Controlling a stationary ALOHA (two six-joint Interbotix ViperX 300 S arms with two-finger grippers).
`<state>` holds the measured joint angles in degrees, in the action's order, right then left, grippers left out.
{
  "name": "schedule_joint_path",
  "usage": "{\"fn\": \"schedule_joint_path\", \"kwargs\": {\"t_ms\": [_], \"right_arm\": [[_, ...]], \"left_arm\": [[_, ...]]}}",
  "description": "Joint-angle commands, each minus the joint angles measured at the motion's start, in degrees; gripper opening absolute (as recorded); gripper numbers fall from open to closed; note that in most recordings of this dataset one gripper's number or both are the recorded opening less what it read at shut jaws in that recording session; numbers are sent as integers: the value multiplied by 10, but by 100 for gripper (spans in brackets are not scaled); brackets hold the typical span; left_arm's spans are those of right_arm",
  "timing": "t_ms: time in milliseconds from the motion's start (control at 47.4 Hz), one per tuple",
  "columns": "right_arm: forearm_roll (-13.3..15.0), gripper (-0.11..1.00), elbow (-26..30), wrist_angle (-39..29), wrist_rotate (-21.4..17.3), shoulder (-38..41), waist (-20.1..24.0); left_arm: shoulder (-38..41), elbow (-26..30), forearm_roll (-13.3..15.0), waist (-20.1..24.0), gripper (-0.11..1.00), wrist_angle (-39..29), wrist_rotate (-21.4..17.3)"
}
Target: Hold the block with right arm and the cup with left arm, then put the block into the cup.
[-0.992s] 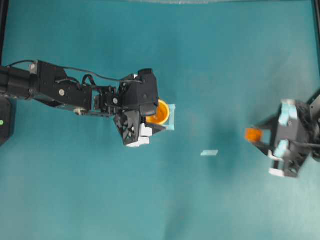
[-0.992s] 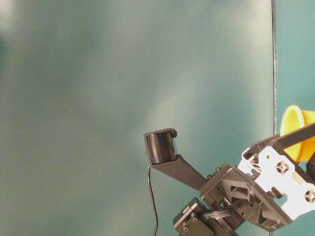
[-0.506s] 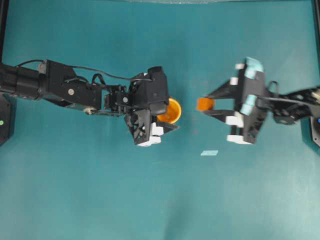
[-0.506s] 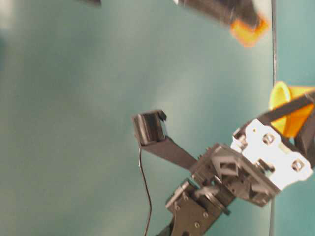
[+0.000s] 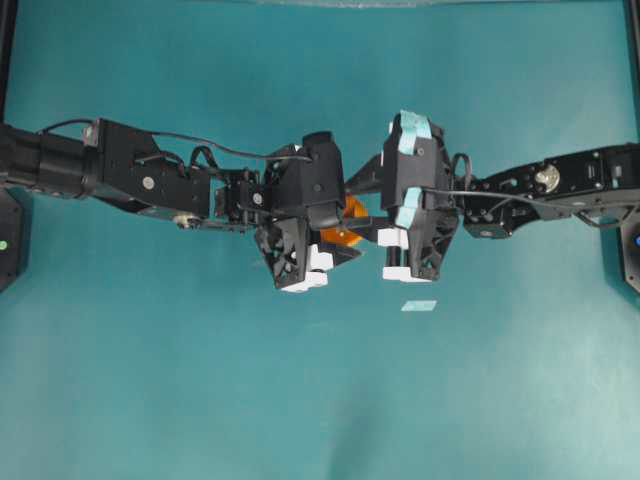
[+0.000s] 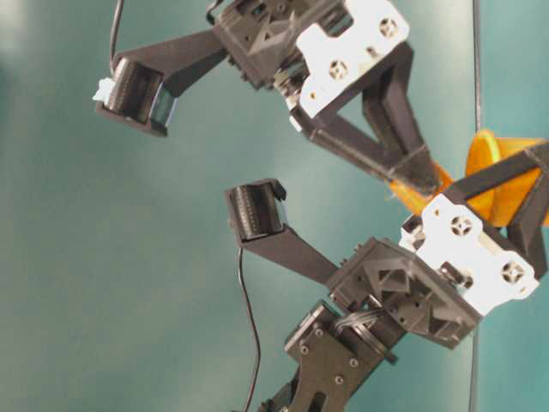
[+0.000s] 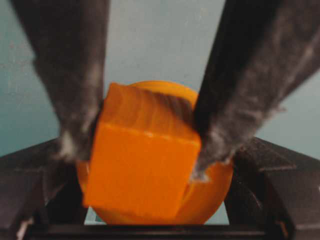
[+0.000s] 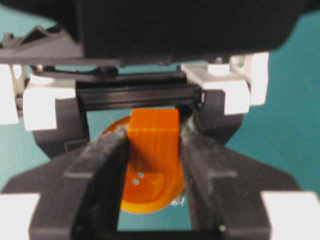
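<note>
The yellow-orange cup (image 5: 340, 236) is off the table, with my untaped left gripper (image 5: 345, 232) shut on its sides. In the table-level view the cup (image 6: 502, 176) is tilted, its mouth facing the other arm. My blue-taped right gripper (image 5: 362, 212) is shut on the small orange block (image 8: 154, 132), pinched between its two dark fingers (image 8: 102, 170). The block (image 7: 142, 165) hangs right at the cup's open mouth (image 7: 212, 192), near the middle of the left wrist view. I cannot tell how far in it reaches. The right gripper's tips (image 6: 420, 176) meet the cup rim.
A pale tape piece (image 5: 419, 305) lies on the teal table (image 5: 320, 400) just below the right gripper. The table's edge shows as a thin dark line at the right of the table-level view. Both arms meet at mid-table, wrists almost touching.
My right arm has swung in from the right edge with the block and now sits against the cup. The left arm has shifted slightly right, still holding the cup.
</note>
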<state>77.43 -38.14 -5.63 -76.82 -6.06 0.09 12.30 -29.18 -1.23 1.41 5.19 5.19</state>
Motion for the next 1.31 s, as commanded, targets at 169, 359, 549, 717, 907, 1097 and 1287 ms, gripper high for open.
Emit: {"fn": "schedule_joint_path", "kwargs": {"t_ms": [169,359,549,717,907,1097,1287], "right_arm": [[4,40,13,5,1,-8,-2],[3,40,13,5,0,-8,-2],[4,63,12,3,0,-9,-2],[4,64,12,3,0,-9,-2],[4,63,13,2,0,-8,-2],[4,63,13,2,0,-8,-2],[4,63,13,2,0,-9,-2]], "left_arm": [[-9,11,-2,-1,69,2,-1],[-10,10,-2,-1,69,2,-1],[-11,8,-1,-1,69,2,0],[-11,7,-1,-2,69,4,0],[-11,8,-1,-2,69,5,0],[-11,5,-2,-2,69,5,1],[-11,3,-2,-1,69,5,1]]}}
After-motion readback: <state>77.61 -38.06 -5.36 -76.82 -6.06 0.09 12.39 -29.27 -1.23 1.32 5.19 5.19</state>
